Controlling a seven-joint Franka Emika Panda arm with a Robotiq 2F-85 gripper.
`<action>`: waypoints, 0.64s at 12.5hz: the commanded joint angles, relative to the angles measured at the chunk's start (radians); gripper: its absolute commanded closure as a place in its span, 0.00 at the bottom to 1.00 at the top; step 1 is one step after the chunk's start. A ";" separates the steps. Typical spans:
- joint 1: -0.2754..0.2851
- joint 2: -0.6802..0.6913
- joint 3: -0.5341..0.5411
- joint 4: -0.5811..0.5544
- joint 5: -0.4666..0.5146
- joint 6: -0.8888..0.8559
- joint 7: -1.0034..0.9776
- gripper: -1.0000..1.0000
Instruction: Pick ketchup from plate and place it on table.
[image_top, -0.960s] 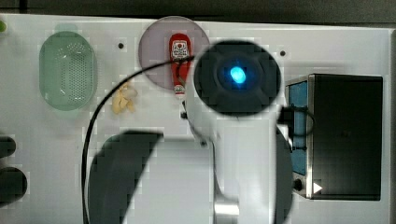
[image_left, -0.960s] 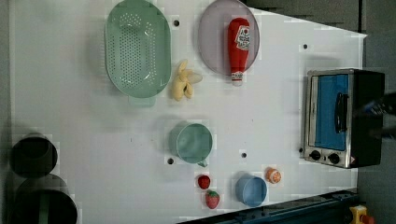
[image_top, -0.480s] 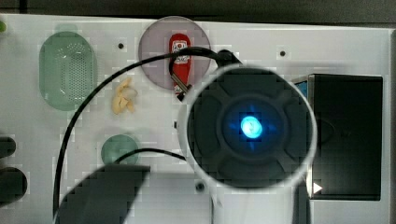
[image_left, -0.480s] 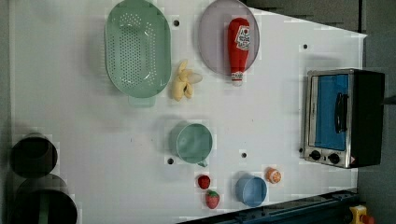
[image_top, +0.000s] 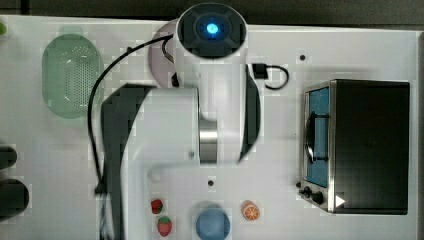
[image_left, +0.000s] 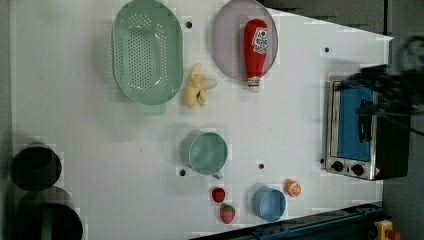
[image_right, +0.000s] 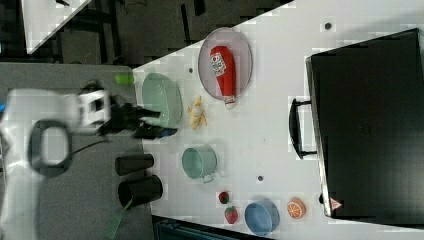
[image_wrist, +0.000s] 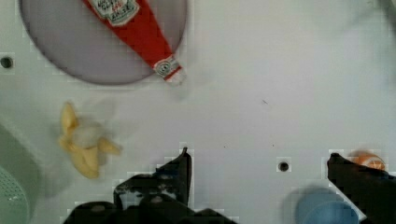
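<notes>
The ketchup (image_left: 255, 50) lay flat across the plate (image_left: 227, 47), cap overhanging the rim above the table (image_left: 280, 125). The gripper (image_wrist: 259, 161) hung beside the plate, spread wide and empty, presumably ready to straddle the bottle.

Arm (image_top: 210, 75) swung up top view, now covering plate (image_top: 159, 55) and ketchup.

White table (image_left: 300, 115), lilac plate (image_left: 227, 45), green colander (image_left: 146, 52), banana (image_left: 197, 90), green cup (image_left: 206, 154), toaster oven (image_left: 357, 132), blue bowl (image_left: 268, 204)
</notes>
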 joint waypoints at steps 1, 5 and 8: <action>0.018 0.068 0.007 -0.023 -0.004 0.080 -0.196 0.00; 0.037 0.223 0.009 -0.019 -0.027 0.259 -0.372 0.00; 0.062 0.336 0.009 0.003 -0.113 0.414 -0.388 0.00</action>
